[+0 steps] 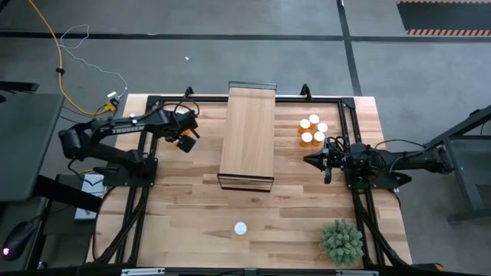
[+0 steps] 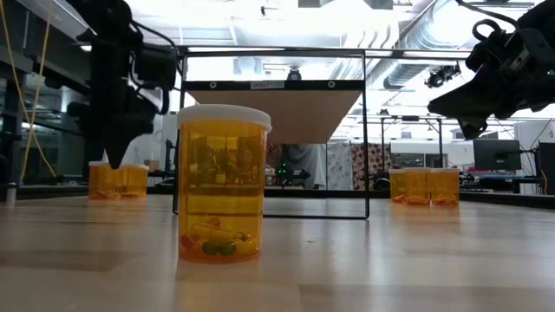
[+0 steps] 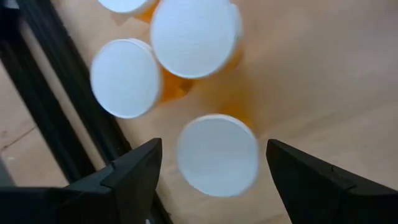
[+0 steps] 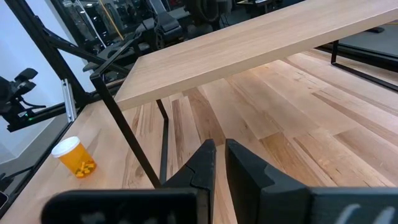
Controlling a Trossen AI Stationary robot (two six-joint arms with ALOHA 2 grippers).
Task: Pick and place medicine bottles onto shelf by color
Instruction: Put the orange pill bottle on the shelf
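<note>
left gripper (image 3: 211, 168) spread wide above a white-capped medicine bottle (image 3: 217, 154), grasping nothing. right gripper (image 4: 219, 155) clenched empty, beside the shelf (image 1: 248, 134).

No readable text anywhere. Faint white lettering on the left arm's upper link (image 1: 115, 127) in the high view, too small to make out. Pale strip label on the shelf (image 2: 269, 85) front edge in the low view, likewise illegible. Bottle caps blank.
</note>
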